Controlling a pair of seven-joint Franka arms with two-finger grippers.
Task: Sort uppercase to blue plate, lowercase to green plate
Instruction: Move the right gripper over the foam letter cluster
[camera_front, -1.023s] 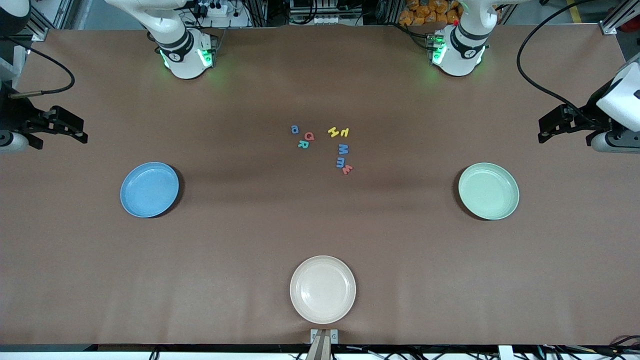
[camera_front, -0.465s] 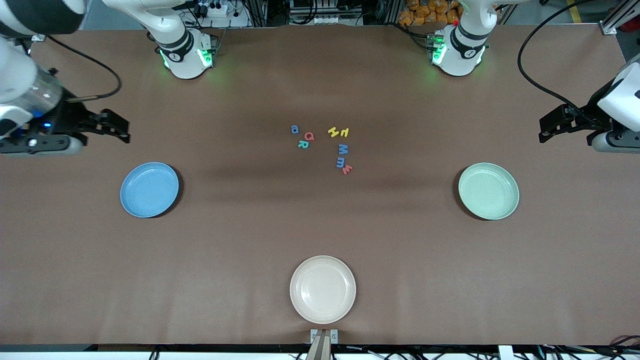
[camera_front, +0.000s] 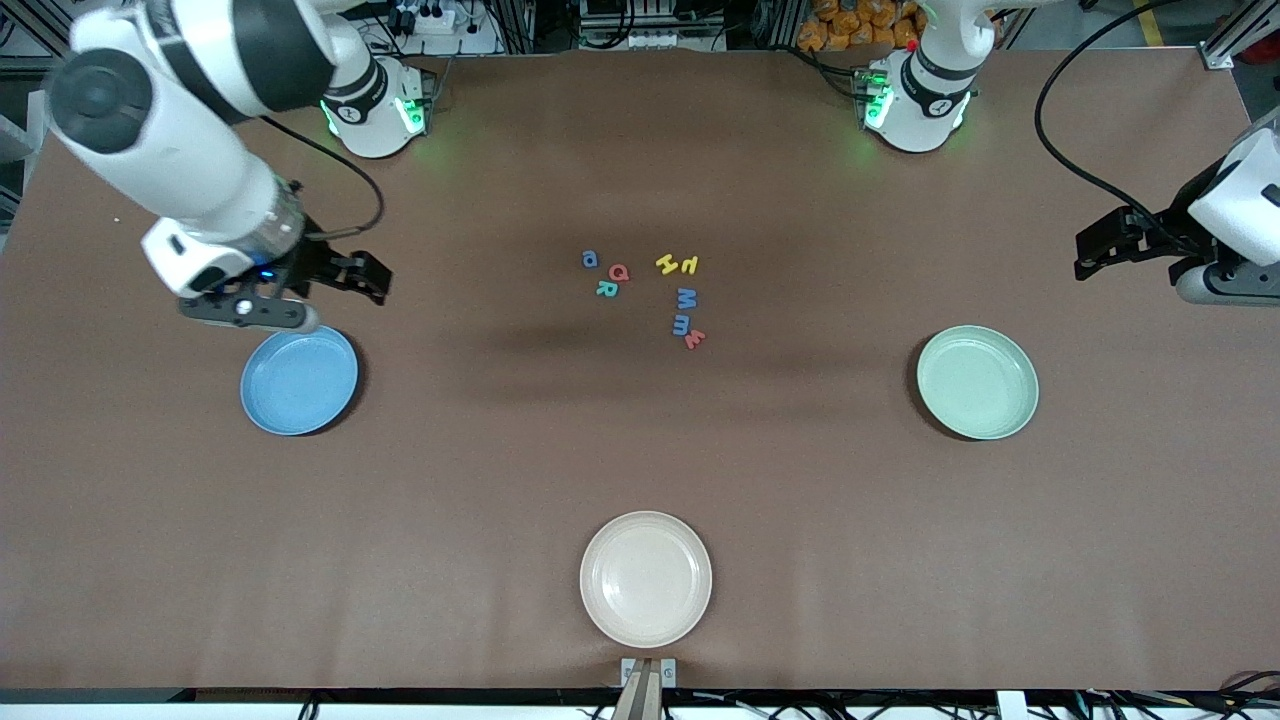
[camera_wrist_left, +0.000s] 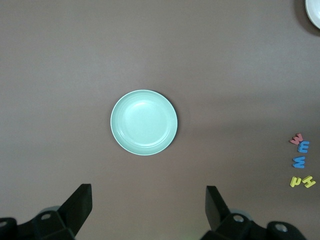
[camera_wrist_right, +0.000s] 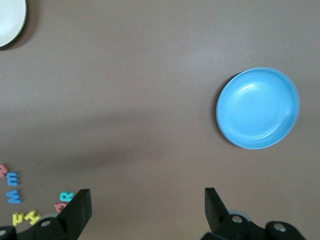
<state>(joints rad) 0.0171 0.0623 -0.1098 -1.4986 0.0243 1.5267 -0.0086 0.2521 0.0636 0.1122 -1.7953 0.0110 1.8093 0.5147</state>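
Plates sit at three spots on the brown paper-covered table (camera_front: 640, 470), with the foam letters bunched between them, nearer the robots' bases.

At the right arm's end of the table, the right gripper (camera_front: 362, 278) hangs in the air over bare table just beside the round, shallow, light-blue plastic plate (camera_front: 298, 380). Its fingers (camera_wrist_right: 80, 206) stand wide apart and hold nothing. The blue plate has nothing in it.

In the middle lie all eight letters, none on a plate. Toward the right arm's end is a small group: the blue round lowercase letter (camera_front: 590, 259), the red capital Q (camera_front: 619, 272) just beside it, and the teal-green capital R (camera_front: 606, 289) touching or nearly touching the Q, a little nearer the front camera. Toward the left arm's end, the yellow capital H (camera_front: 667, 264) and the yellow lowercase h-like letter (camera_front: 689, 265) lie side by side. Nearer the camera than these come the blue capital M (camera_front: 687, 298), the blue lowercase m (camera_front: 681, 323) and the red-orange letter with branching arms, in a close row.

The round cream plastic plate (camera_front: 646, 578) rests close to the table edge nearest the front camera, with nothing on it.

The round, shallow, pale mint-green plastic plate (camera_front: 977, 382) lies at the left arm's end, also holding nothing. The left gripper (camera_front: 1090, 258) waits in the air over bare table near that plate, its fingers (camera_wrist_left: 77, 204) spread wide and holding nothing.
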